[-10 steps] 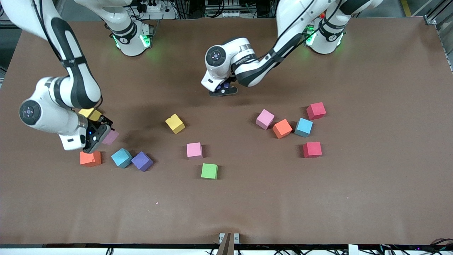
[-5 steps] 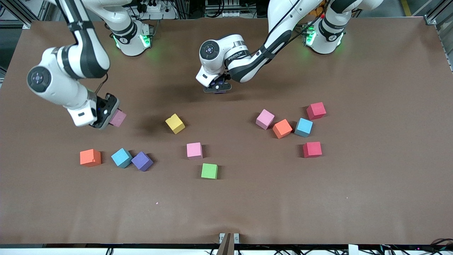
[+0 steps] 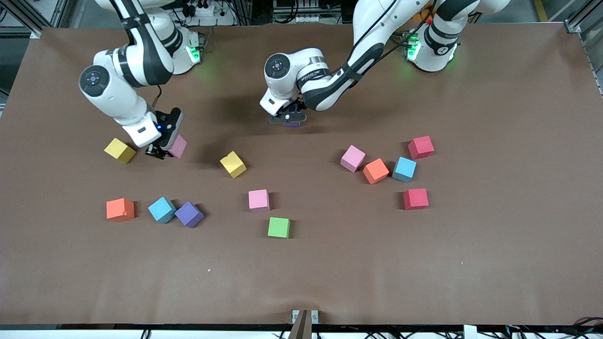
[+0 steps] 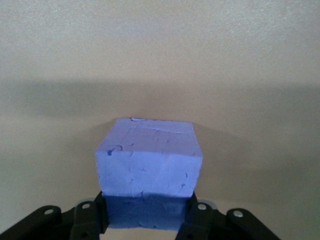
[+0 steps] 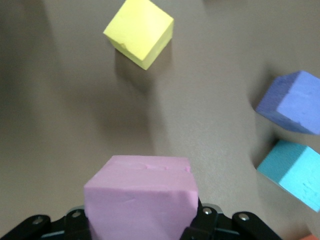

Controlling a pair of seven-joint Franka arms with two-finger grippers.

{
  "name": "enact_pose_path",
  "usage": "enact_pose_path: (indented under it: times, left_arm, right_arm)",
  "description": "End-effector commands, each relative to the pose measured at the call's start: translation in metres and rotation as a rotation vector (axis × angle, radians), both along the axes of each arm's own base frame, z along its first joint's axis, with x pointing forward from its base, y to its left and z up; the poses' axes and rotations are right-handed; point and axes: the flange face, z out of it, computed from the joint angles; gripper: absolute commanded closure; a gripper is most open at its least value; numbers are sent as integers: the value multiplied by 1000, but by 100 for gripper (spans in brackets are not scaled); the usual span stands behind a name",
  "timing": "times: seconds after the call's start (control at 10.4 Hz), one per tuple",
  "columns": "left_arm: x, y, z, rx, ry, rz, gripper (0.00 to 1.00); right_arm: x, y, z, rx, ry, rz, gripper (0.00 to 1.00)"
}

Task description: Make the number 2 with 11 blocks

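My right gripper (image 3: 166, 143) is shut on a pink block (image 3: 178, 146), held over the table beside a yellow block (image 3: 119, 150). In the right wrist view the pink block (image 5: 142, 197) fills the gripper (image 5: 142, 227). My left gripper (image 3: 288, 118) is shut on a purple block (image 3: 292, 124), low over the table's middle, near the robots' side; the left wrist view shows the block (image 4: 149, 162) in the gripper (image 4: 149, 220). Loose blocks lie in two groups. No digit is formed.
Toward the right arm's end lie orange (image 3: 120, 209), light blue (image 3: 162, 210), purple (image 3: 189, 214), yellow (image 3: 232, 164), pink (image 3: 258, 200) and green (image 3: 279, 227) cubes. Toward the left arm's end lie pink (image 3: 353, 158), orange (image 3: 375, 171), light blue (image 3: 404, 169) and two red (image 3: 420, 147) cubes.
My right gripper has lifted the pink block and carried it toward the robots' side and the table's middle, uncovering a yellow block. My left gripper has shifted slightly with the purple block.
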Motion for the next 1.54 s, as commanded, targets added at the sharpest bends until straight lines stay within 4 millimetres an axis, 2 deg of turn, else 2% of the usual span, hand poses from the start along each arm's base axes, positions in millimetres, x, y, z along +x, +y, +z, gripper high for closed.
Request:
enact_pose_path:
  times: [0.0,0.1,0.29,0.39,0.58,0.67,0.87,0.96,1.06,1.16,1.25,1.45]
  left_arm:
    - [1,-4,2,-1,-35,2,0]
    - [4,-5,9,-7,-42,6,0]
    - [16,-2,38,-15,-74,39,0]
    - [23,3,62,-8,-95,52,0]
    - [62,30,87,30,-119,165,0]
    - [92,52,92,48,-126,272,0]
    - [165,118,92,76,-118,451,0]
    - [184,147,86,110,-103,522,0]
    - [197,170,83,128,-98,582,0]
    - [201,187,78,149,-94,628,0]
    - [198,199,67,175,-83,650,0]
    - [199,213,60,180,-88,724,0]
  right_arm:
    - [-10,12,6,8,-27,101,76]
    - [-9,12,3,7,-25,115,76]
    - [-8,20,-1,8,-49,158,76]
    - [-10,29,-3,7,-50,200,76]
    - [-13,37,-12,5,-34,241,77]
    - [-19,55,-17,7,-23,271,79]
    - [-28,77,-24,10,6,225,79]
    - [-35,95,-31,9,17,217,80]
    - [-44,116,-36,10,23,175,80]
    - [-60,146,-38,11,25,160,82]
    - [-72,164,-43,6,37,129,82]
    - [-97,199,-44,7,37,128,82]
